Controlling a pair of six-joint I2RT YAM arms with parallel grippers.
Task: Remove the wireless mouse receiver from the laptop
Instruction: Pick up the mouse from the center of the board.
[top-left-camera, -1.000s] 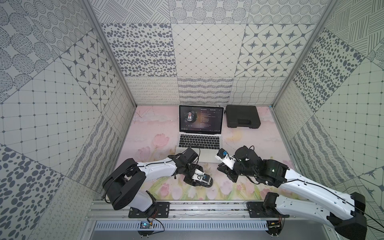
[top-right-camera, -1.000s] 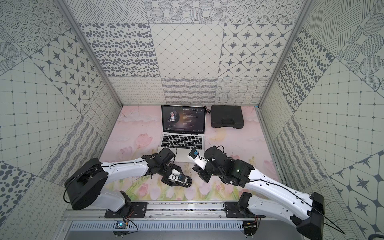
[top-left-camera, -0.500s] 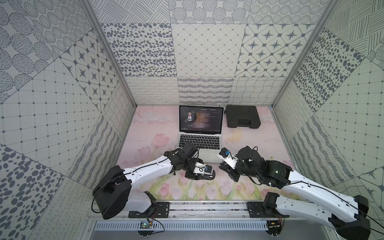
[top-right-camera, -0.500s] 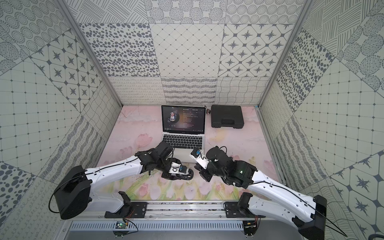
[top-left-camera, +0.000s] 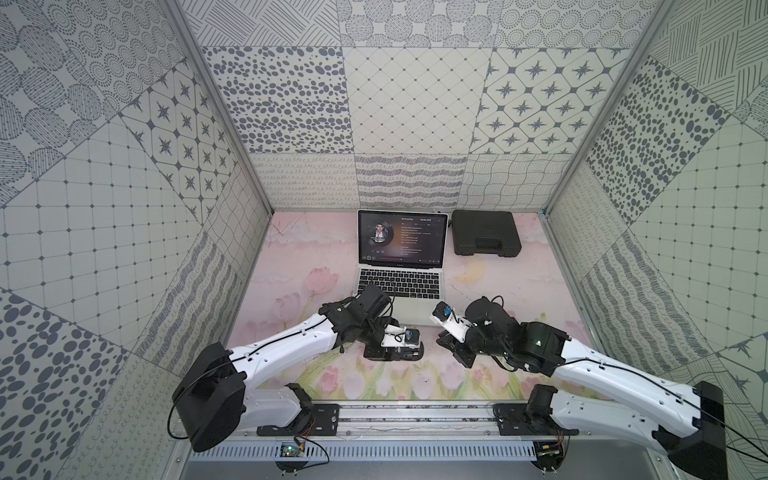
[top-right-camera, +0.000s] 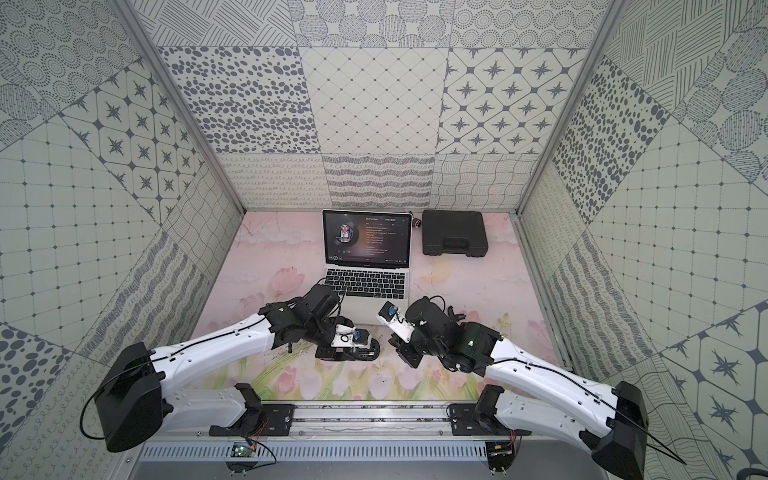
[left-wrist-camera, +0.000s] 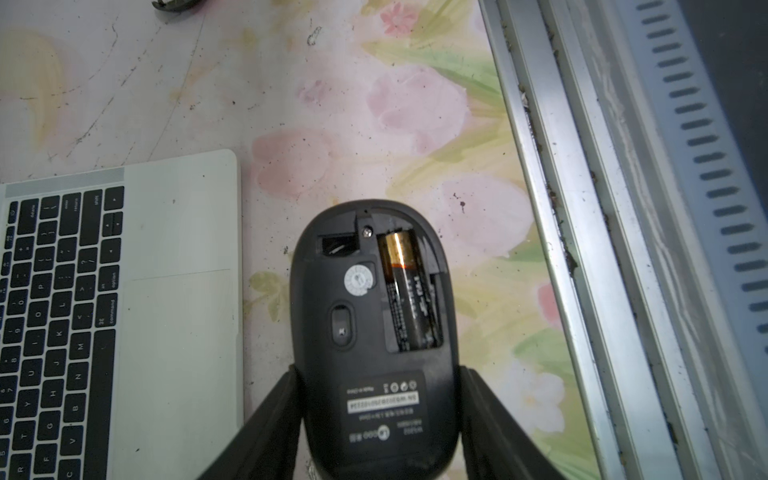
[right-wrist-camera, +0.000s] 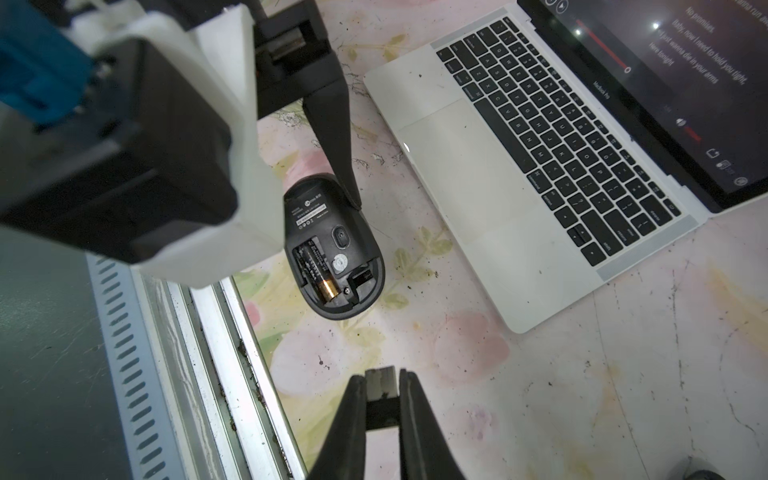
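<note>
The right jaws, nearly closed, pinched the wireless mouse receiver, its silver plug bare, over the flowered bench and clear of the laptop, which stood open with its screen lit. The left jaws, partly open, clamped the sides of an upturned black mouse just beside the laptop's front corner, a battery showing in its uncovered bay. A black toolbox lay by the back wall, beside the screen.
</note>
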